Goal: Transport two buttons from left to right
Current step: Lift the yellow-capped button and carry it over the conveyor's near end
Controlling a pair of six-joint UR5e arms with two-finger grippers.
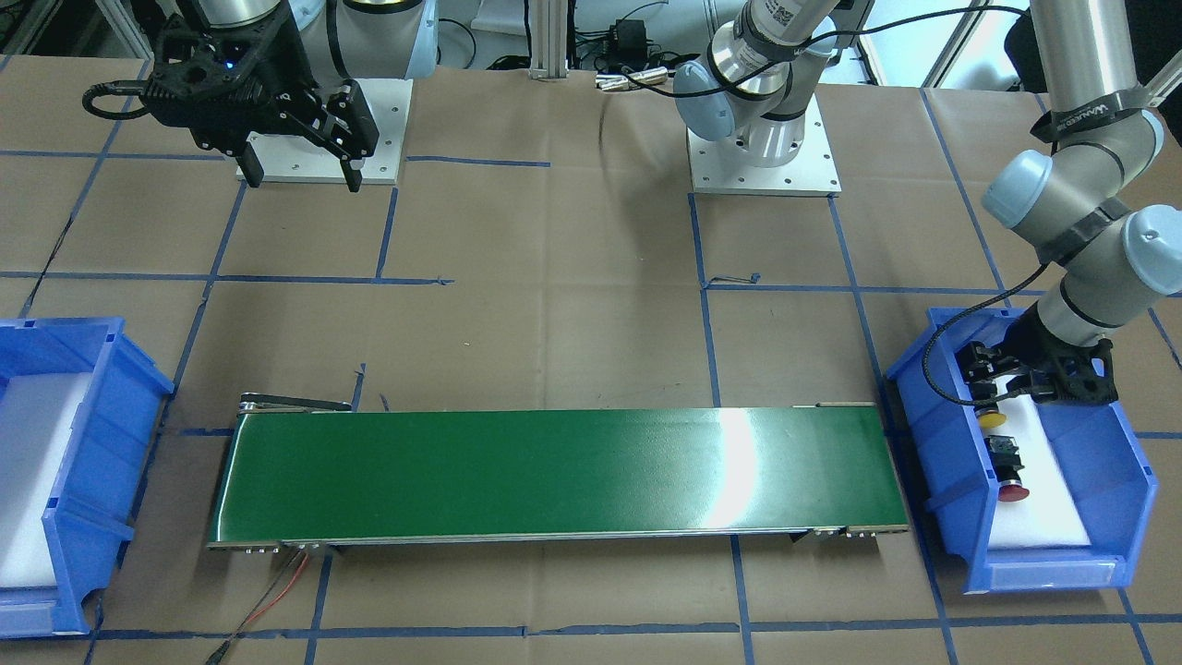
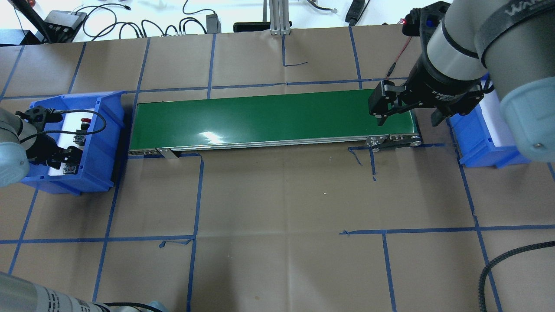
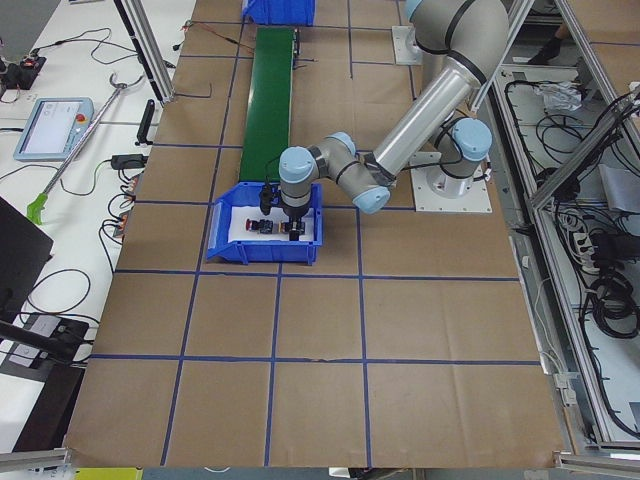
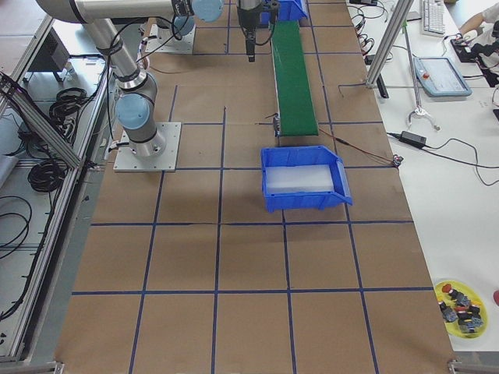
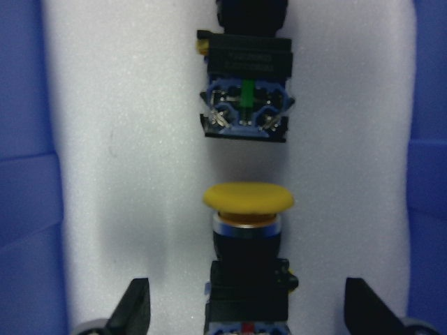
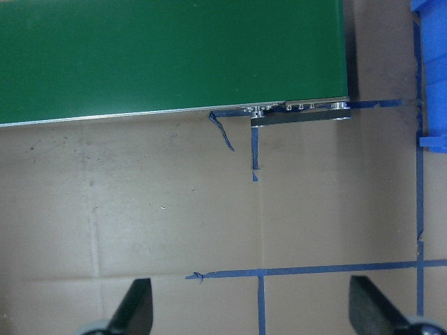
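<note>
Left end effector (image 5: 249, 310) low, fingers splayed; right end effector (image 1: 303, 175) high, splayed.

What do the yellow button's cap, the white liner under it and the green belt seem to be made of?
Yellow button's cap: likely plastic, smooth and matt, evenly coloured. White liner: probably foam; its surface looks finely grained and soft. Green belt: perhaps rubber or PVC, glossy, since it shows a bright glare.

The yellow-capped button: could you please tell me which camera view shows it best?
The left wrist-mounted view: the yellow-capped button sits large and sharp at centre, cap and body clear. The front-facing view shows only its small cap; the overhead and side views show it tiny or not at all.
</note>
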